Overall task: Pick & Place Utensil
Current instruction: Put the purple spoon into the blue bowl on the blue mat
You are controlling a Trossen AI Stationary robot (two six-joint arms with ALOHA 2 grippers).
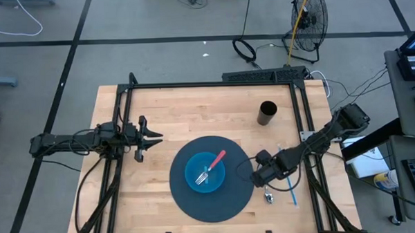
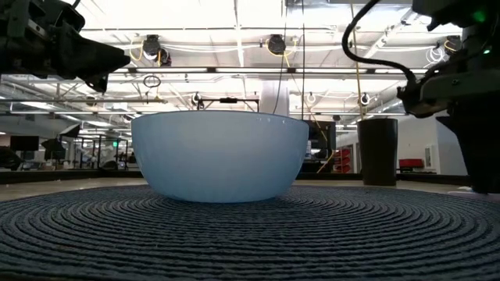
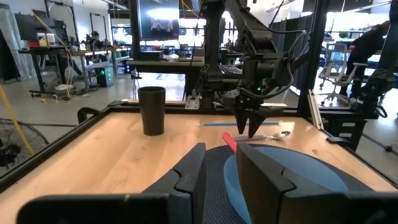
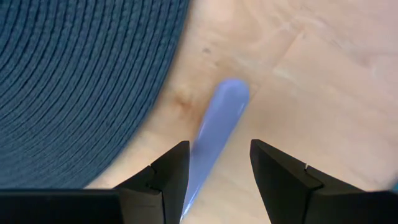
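Note:
A blue bowl [image 1: 205,175] stands on a round dark woven mat [image 1: 197,207], and a fork with a red handle [image 1: 216,159] leans in it. A metal spoon [image 1: 269,195] and a blue-handled utensil [image 1: 293,193] lie on the wood right of the mat. My right gripper [image 4: 217,149] is open and points down just off the mat's right edge. Its fingers stand on either side of a pale blue rounded handle end [image 4: 225,102] lying flat on the table. My left gripper [image 1: 150,138] waits mostly shut, left of the mat.
A black cup [image 1: 267,113] stands upright on the far right part of the table, behind the right gripper. A dark frame rail [image 1: 298,106] runs along the table's right side. Bare wood [image 1: 193,113] lies between the left gripper, the mat and the cup.

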